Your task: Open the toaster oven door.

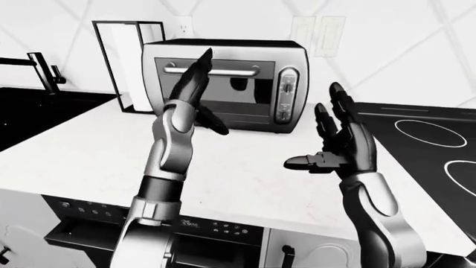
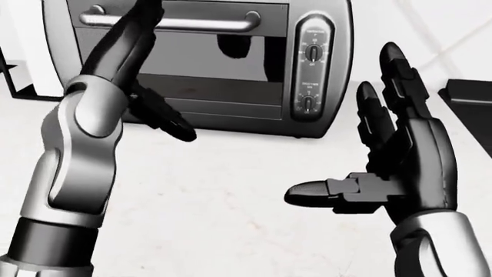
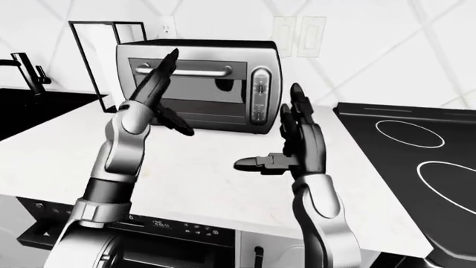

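The eye views take in the whole white counter [image 1: 89, 156], with a faucet [image 1: 44, 70] at 9 o'clock and a black cooktop [image 3: 417, 151] at 3 o'clock, while the head view crops to the toaster oven [image 2: 231, 63] at 12 o'clock, showing its shut door, handle [image 2: 207, 23] and two dials. The left hand [image 2: 127, 40] is spread, fingers reaching up across the handle, contact unclear. The right hand [image 2: 385, 167] hovers open and empty at 4 o'clock.

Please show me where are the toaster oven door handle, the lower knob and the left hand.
door handle [image 2: 207, 23], head view, bare middle of bar.
lower knob [image 2: 308, 104], head view, knob centre.
left hand [image 1: 187, 89], left-eye view, back of hand.
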`<state>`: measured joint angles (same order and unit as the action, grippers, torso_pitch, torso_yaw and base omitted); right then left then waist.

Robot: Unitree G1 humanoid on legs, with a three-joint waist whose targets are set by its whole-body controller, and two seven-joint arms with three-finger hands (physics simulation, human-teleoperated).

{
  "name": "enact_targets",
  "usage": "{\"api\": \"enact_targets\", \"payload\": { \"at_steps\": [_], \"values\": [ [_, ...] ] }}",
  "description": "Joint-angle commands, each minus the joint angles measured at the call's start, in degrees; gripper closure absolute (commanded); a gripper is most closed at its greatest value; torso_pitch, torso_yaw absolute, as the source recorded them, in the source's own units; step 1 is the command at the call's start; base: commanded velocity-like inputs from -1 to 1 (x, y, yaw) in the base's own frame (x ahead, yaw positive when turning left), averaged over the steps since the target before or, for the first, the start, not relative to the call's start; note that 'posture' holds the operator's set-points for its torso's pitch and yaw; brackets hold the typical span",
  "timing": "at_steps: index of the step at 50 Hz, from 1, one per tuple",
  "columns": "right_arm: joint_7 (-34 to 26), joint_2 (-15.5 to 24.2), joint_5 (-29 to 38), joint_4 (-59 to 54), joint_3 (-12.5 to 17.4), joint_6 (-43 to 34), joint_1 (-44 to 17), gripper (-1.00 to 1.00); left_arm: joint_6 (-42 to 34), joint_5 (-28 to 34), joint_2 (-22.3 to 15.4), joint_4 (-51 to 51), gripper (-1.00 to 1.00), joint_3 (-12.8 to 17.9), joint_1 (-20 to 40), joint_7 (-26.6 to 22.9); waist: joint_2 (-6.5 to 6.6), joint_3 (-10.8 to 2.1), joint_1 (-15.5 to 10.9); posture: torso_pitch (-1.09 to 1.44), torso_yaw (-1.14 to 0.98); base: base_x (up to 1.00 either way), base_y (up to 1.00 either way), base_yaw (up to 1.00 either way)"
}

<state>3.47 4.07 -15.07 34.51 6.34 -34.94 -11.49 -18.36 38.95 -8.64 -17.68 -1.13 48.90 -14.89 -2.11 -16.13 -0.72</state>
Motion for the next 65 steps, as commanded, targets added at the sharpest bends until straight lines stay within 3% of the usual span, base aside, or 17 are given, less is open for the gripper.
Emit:
{"api": "enact_targets", "payload": {
  "at_steps": [1,8,17,18,29,40,65],
  "values": [
    [-0.1,0.2,-0.1,2.0,0.2,1.3,-1.5,-1.00,2.9,1.9,0.1,0.6,-1.00,0.5,3.5,0.2,0.03,-0.60,0.1,-0.37,0.00,0.00,0.00,0.00],
    [-0.1,0.4,-0.4,2.0,0.5,1.3,-1.7,-1.00,6.0,6.7,0.8,-6.0,-1.00,-1.0,6.7,-1.0,-0.11,-0.55,0.1,-0.37,0.00,0.00,0.00,0.00],
    [0.1,0.5,-0.8,2.5,0.6,0.7,-1.9,-1.00,14.0,16.0,0.6,-19.8,-1.00,-2.1,11.0,3.3,-0.20,-0.64,0.4,-0.37,0.00,0.00,0.00,0.00],
    [0.5,0.5,-1.0,3.2,0.7,-0.2,-2.1,-1.00,16.4,17.6,0.5,-25.5,-1.00,-3.1,13.0,5.3,-0.21,-0.65,0.4,-0.37,0.00,0.00,0.00,0.00],
    [0.3,0.8,-1.4,3.1,1.2,0.4,-1.5,-1.00,21.9,23.1,2.3,-42.2,-1.00,-4.1,20.4,11.1,-0.47,-0.57,0.3,-0.37,0.00,0.00,0.00,0.00],
    [0.3,0.5,-1.2,2.7,0.8,1.1,-1.1,-1.00,23.7,25.7,2.8,-44.4,-1.00,-4.3,20.6,12.1,-0.47,-0.45,0.1,-0.37,0.00,0.00,0.00,0.00],
    [-0.3,0.3,-0.7,1.0,0.6,3.0,-0.6,-1.00,24.6,32.3,4.1,-52.1,-1.00,-5.0,28.2,16.6,-0.45,-0.23,0.4,-0.37,0.00,0.00,0.00,0.00]
  ]
}}
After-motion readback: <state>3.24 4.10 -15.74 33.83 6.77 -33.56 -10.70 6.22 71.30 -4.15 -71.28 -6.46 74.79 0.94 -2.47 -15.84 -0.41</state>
